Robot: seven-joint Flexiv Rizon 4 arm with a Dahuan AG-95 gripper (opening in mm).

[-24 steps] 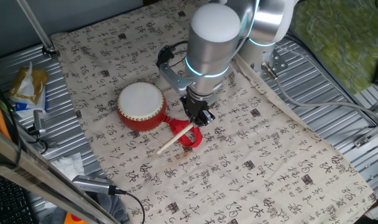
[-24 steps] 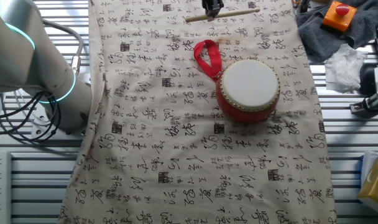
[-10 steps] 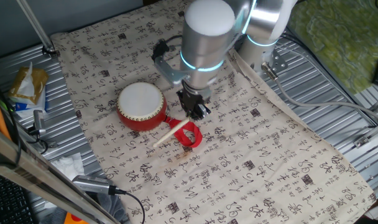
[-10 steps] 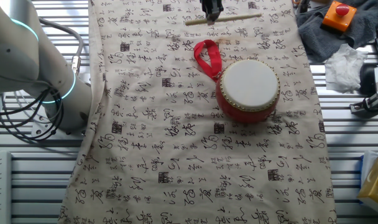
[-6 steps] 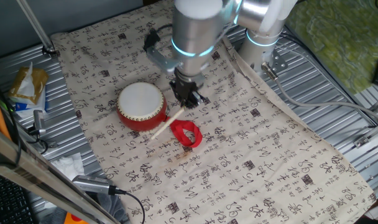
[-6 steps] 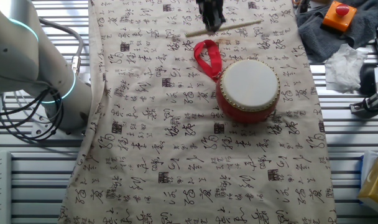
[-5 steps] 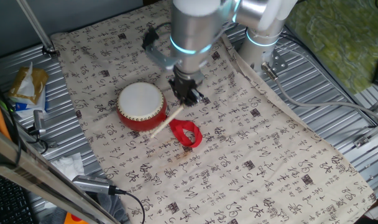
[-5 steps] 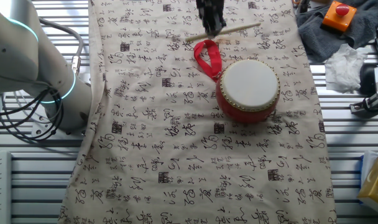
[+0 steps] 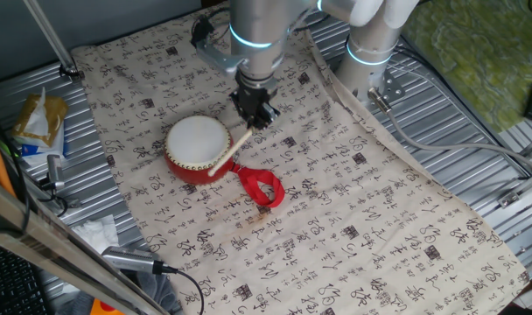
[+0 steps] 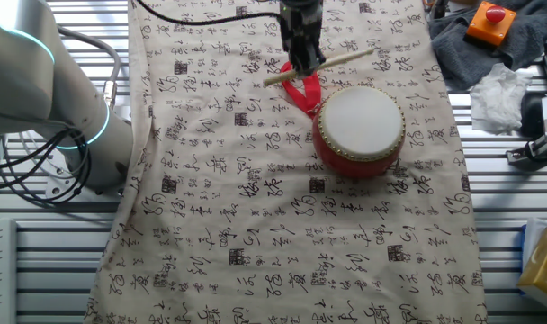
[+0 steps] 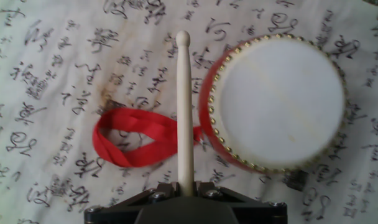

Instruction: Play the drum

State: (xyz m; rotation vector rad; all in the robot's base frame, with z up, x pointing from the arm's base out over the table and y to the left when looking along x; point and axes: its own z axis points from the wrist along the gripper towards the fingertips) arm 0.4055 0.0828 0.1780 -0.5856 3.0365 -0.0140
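The drum (image 9: 197, 149) has a red body, a white skin and gold studs, and stands on the printed cloth; it also shows in the other fixed view (image 10: 360, 129) and the hand view (image 11: 277, 99). Its red ribbon loop (image 9: 262, 186) lies beside it on the cloth (image 11: 136, 137). My gripper (image 9: 254, 114) is shut on a thin light wooden stick (image 9: 232, 150) and holds it in the air. In the hand view the stick (image 11: 185, 106) points away from my gripper (image 11: 185, 188), just left of the drum, over the ribbon. The stick's tip hangs by the drum's rim.
The printed cloth (image 9: 353, 201) covers a ribbed metal table. A snack bag (image 9: 38, 122) and tissue (image 9: 95, 232) lie off the cloth's edge. In the other fixed view a grey rag with an orange box (image 10: 489, 22) and tissue (image 10: 498, 94) lie beyond the drum.
My gripper has carried the stick away from the ribbon toward the drum. The drum and ribbon have not moved.
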